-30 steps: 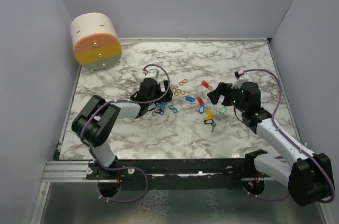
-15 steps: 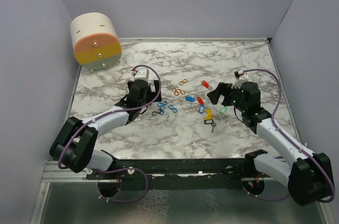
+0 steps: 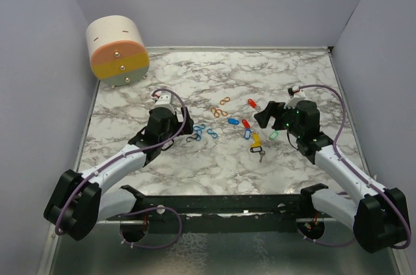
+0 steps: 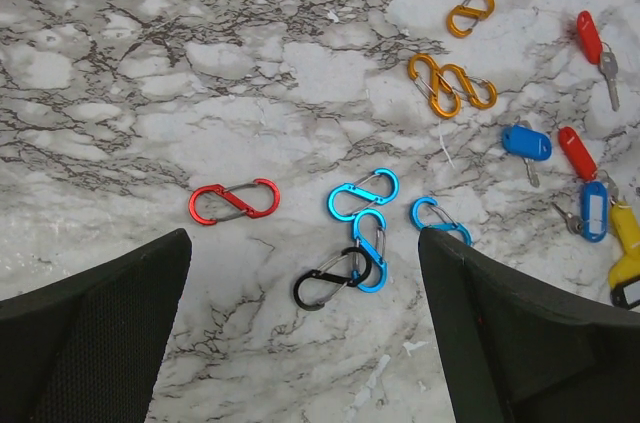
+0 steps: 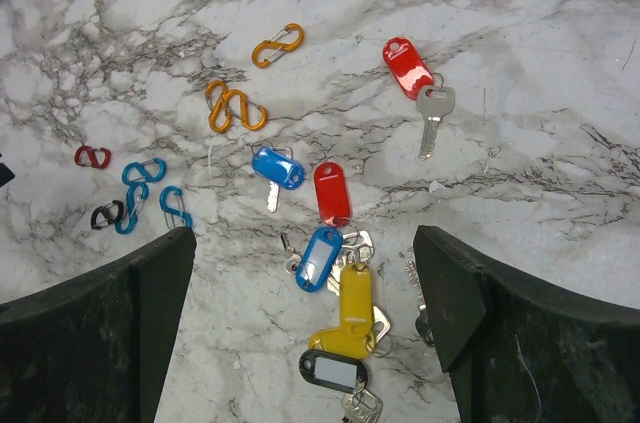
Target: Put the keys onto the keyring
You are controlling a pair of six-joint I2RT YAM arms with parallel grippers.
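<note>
Marble bench (image 3: 273, 73), from above: the left claw (image 3: 177, 133) has drawn back toward its base, clear of the S-clips (image 3: 198, 133). The right claw (image 3: 266, 122) has stayed beside the keys (image 3: 250, 133), which lie loose mid-bench, so I judge nothing threaded yet. The cream-and-orange drum box (image 3: 117, 51) hides its contents.

Left wrist: the claw is spread and empty, over a blue clip (image 4: 360, 193).

Right wrist: the claw is spread above the tagged keys (image 5: 340, 273), touching none.

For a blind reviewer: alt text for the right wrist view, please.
Open right gripper above keys with red, blue, yellow and black tags, lying on a marble table; orange, blue, black and red clips lie farther left.
</note>
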